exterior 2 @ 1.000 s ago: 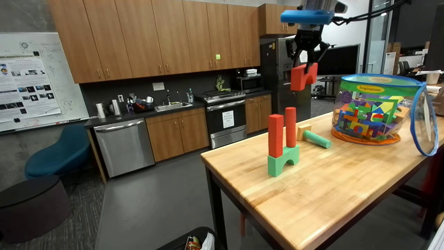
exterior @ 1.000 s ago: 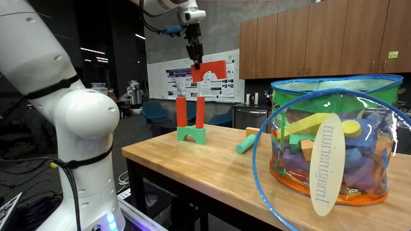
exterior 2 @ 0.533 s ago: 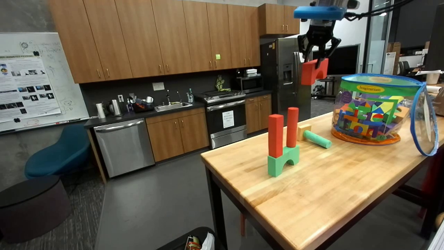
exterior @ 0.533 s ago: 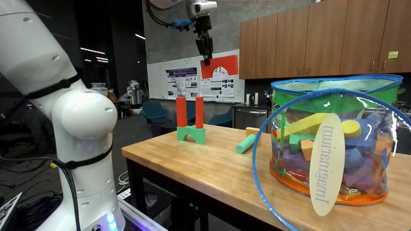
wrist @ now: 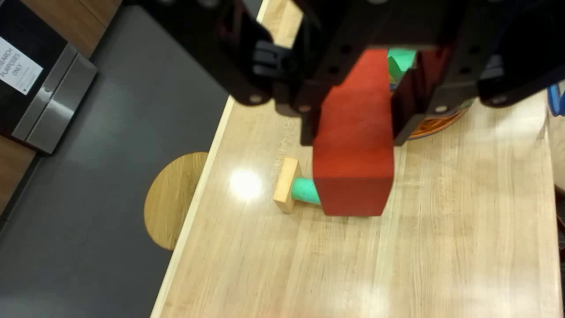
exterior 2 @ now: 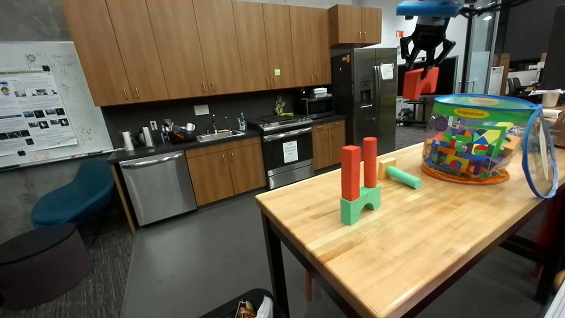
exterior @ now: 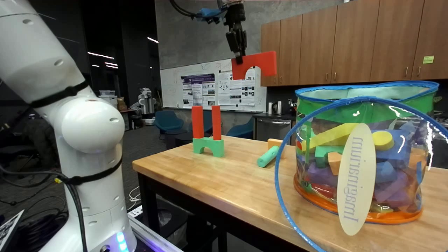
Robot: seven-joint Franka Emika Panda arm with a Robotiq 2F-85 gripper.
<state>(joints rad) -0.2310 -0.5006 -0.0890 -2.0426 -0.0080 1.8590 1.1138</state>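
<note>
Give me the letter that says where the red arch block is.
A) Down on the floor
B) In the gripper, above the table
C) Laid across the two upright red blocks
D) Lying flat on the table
B: the wrist view shows the red arch block between the jaws of the gripper, and both exterior views show it held up in the air, higher than the table.

In the wrist view, the red arch (wrist: 354, 141) partly hides the green cylinder (wrist: 305, 191).
</note>
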